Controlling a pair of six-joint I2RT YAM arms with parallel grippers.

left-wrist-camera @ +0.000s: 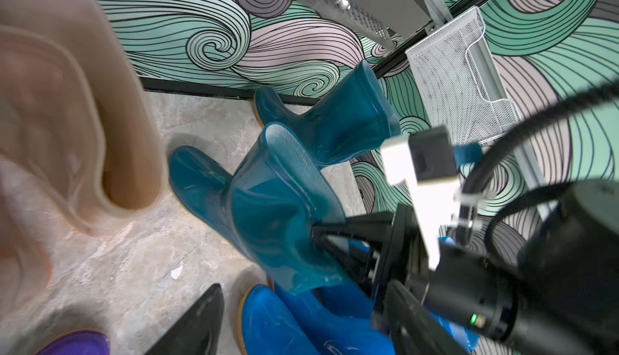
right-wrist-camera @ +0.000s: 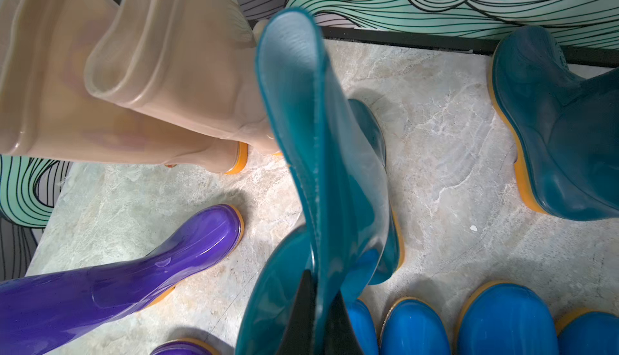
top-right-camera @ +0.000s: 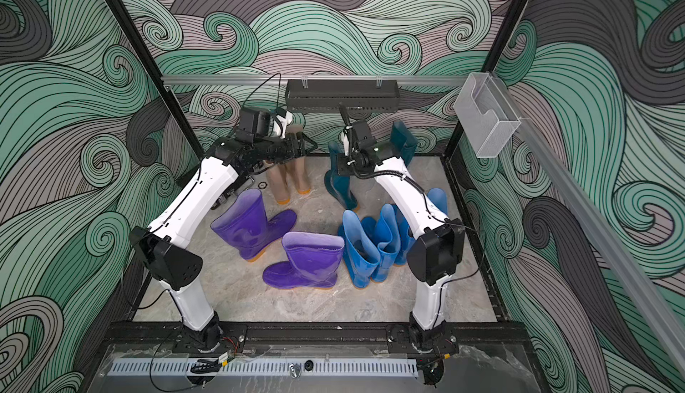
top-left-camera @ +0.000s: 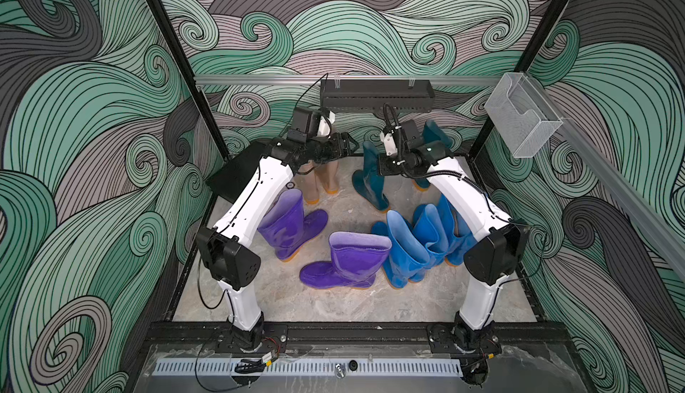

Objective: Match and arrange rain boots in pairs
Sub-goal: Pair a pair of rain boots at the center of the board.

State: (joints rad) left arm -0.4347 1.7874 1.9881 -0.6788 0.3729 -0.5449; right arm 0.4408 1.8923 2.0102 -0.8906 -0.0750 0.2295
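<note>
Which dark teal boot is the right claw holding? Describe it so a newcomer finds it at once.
At the far end of the table, look right of the beige pair. It is the teal boot nearest that pair. Unlike the other teal boot by the back right corner, its shaft rim is pinched in the right claw.

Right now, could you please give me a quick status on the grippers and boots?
Left gripper open, by beige boots. Right gripper shut on teal boot, at its shaft rim. No obstacle before second teal boot by back wall.
</note>
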